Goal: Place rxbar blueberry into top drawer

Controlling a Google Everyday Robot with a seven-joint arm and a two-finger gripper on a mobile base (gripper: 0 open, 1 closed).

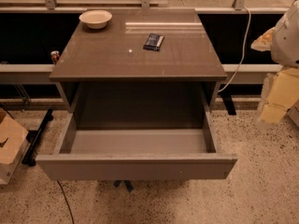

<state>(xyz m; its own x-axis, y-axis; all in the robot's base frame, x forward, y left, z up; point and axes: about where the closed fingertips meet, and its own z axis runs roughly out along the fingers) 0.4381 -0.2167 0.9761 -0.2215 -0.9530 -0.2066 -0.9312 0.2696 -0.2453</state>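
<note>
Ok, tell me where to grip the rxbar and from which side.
I'd grip the rxbar blueberry across its narrow width, near the middle, coming straight down from above: it lies flat on the cabinet top, apart from the bowl, so its long edges are free. The end effector is off to the cabinet's right.

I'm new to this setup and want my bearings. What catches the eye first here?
The top drawer stands pulled wide open at the front. On the cabinet top above lie the dark rxbar blueberry, right of centre, and a cream bowl at the back left corner. The gripper hangs at the right edge, away from the bar.
</note>
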